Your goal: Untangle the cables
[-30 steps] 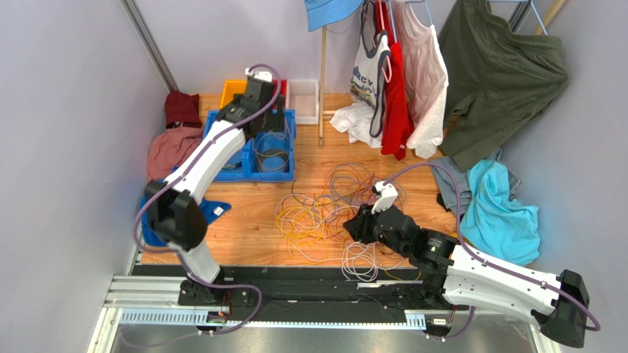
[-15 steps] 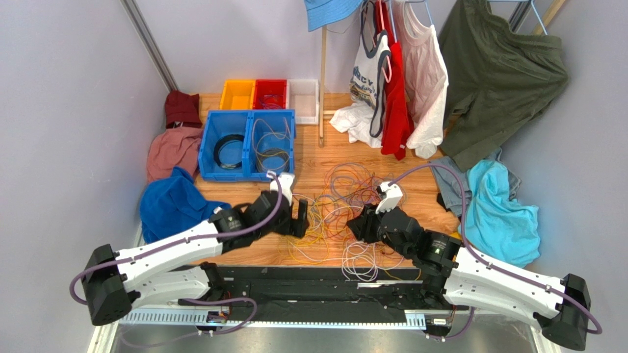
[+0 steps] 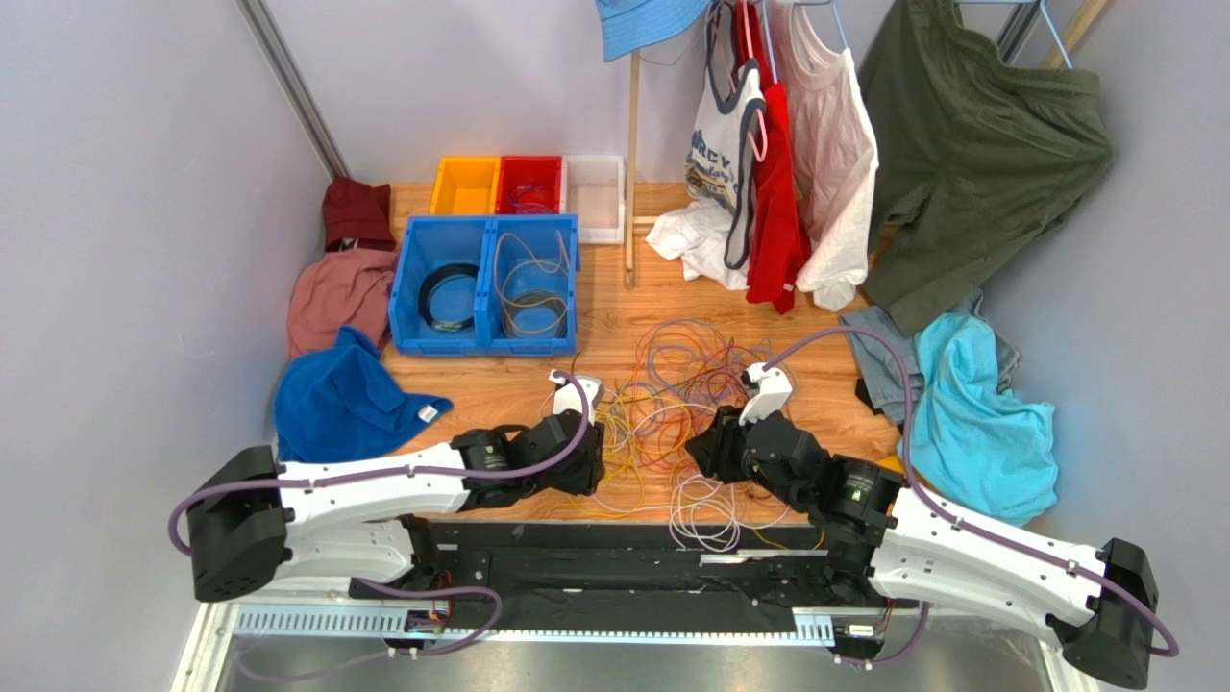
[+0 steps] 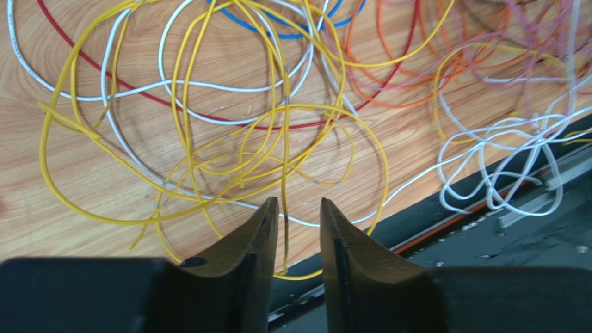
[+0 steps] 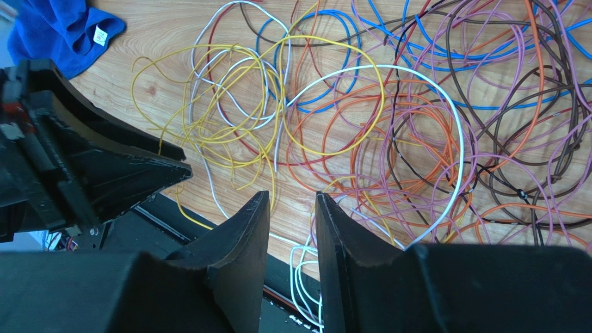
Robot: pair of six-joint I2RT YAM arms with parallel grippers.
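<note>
**Top view.** Thin looping cables (image 3: 672, 397) in yellow, white, orange, purple and brown are heaped centre-front on the light wooden tabletop (image 3: 491, 389). Some white loops spill over the black front rail (image 3: 635, 541). Bare wood lies left of the heap, up to a crumpled blue cloth (image 3: 339, 404). The left gripper (image 3: 589, 459) is at the heap's left edge and the right gripper (image 3: 708, 444) at its right-front edge.

**Left wrist view.** On the left gripper (image 4: 297, 202), the fingers stand a narrow gap apart. One yellow strand (image 4: 285, 139) runs between them, not visibly pinched.

**Right wrist view.** On the right gripper (image 5: 292, 195), the fingers are narrowly parted above the heap's front. Nothing is held.
</note>
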